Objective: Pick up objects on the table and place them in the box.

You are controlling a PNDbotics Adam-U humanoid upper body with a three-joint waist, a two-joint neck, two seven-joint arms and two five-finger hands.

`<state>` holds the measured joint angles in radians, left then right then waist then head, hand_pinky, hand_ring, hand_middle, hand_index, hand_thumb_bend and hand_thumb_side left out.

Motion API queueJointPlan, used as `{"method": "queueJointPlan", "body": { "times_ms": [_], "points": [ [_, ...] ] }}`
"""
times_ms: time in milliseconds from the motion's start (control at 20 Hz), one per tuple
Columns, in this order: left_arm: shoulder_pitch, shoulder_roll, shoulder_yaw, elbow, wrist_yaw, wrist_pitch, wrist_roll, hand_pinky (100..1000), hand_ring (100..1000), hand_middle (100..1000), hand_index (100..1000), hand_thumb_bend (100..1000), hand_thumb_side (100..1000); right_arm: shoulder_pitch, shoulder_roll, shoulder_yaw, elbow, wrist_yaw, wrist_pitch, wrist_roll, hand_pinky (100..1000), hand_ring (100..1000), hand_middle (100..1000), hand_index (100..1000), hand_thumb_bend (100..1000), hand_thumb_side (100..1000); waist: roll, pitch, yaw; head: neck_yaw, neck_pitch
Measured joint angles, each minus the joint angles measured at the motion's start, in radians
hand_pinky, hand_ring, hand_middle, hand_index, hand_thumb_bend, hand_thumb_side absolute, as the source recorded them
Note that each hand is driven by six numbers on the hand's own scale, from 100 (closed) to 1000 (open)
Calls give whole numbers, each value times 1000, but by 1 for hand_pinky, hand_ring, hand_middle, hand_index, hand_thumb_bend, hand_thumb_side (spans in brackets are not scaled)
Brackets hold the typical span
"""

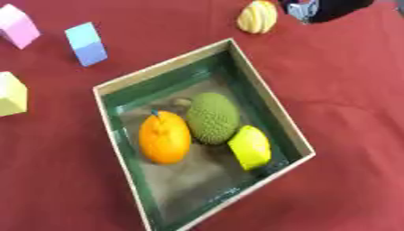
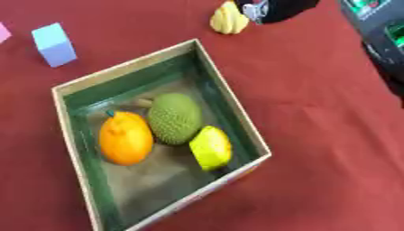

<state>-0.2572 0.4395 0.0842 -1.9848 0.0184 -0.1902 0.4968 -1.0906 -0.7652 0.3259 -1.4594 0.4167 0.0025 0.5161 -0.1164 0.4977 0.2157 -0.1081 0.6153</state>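
An open box (image 1: 162, 64) with a green inside lies askew in the middle of the red cloth. Inside it sit an orange (image 1: 164, 137), a bumpy green fruit (image 1: 212, 118) and a yellow lemon-like piece (image 1: 250, 147). Outside, a pale striped yellow object (image 1: 257, 17) lies beyond the box's far corner. My right hand (image 1: 323, 9), black with a silver part, shows at the top edge just right of that striped object; whether it touches it is unclear. A blue cube (image 1: 87, 43), a pink cube (image 1: 17, 25) and a yellow cube (image 1: 11, 94) stand to the left. My left hand is out of sight.
The dark body of my right hand, with green and red marks, is held over the table at the upper right. Red cloth (image 1: 347, 90) stretches bare to the right of the box and in front of it.
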Motion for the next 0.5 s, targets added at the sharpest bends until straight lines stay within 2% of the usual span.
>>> {"method": "queueJointPlan", "body": {
  "times_ms": [50,200,250,500],
  "points": [
    [-1,0,0,0,0,0,0,754,685,648,792,123,656,-6,7,-4,25,20,-14,6,899,918,813,898,232,100,-3,6,3,-4,-6],
    [-8,0,0,0,0,-1,0,754,684,648,792,121,657,-17,23,-18,85,73,-42,13,900,920,813,891,310,100,-7,19,12,-14,-22],
    [-9,0,0,0,0,-1,0,754,684,648,792,120,658,-20,27,-25,103,89,-48,12,899,920,811,888,364,100,-10,24,15,-17,-27],
    [-15,1,0,0,2,-2,-1,754,683,648,792,119,661,-32,46,-49,179,160,-68,-2,898,919,809,889,369,100,-17,40,25,-23,-38]
  ]
}}
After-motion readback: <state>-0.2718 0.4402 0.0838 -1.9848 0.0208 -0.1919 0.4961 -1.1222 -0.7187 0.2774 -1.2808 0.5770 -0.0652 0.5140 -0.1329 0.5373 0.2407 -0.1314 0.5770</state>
